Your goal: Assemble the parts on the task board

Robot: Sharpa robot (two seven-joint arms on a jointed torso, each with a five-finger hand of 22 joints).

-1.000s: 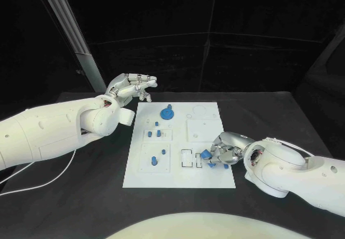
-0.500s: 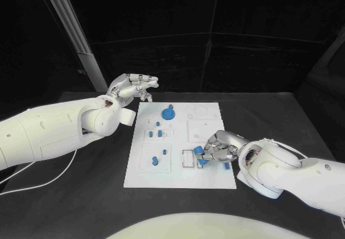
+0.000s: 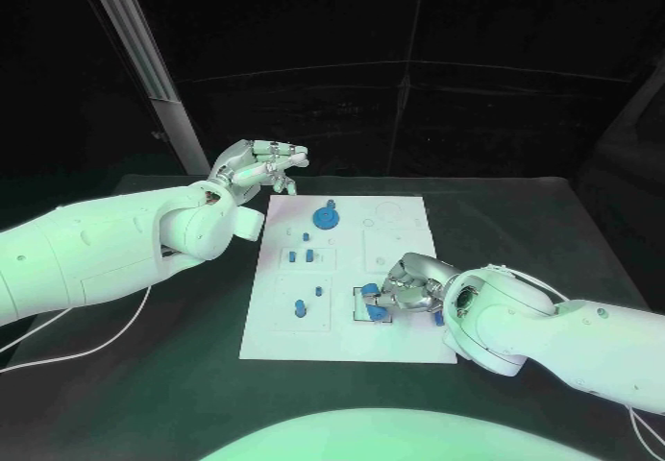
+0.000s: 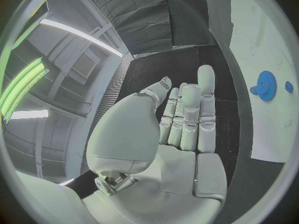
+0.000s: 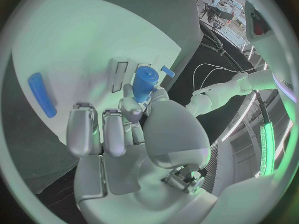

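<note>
- Task board (image 3: 347,336) is lying flat mid-table, blue parts on it.
- Left hand (image 3: 257,165) is hovering beyond the board's far left corner, fingers curled, gripping nothing.
- Right hand (image 3: 405,293) is pinching a blue peg (image 5: 144,82) over the board's near slots.

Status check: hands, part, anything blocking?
Right hand holds blue part over task board slots. Left hand curled, empty, off the board's far corner. Nothing blocking.

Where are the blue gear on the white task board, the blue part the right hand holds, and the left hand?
blue gear (image 3: 326,218): head view, centre of its disc.
blue cylindrical part (image 5: 144,81): right wrist view, its upper body above the fingertips.
left hand (image 3: 257,166): head view, middle of the hand.
</note>
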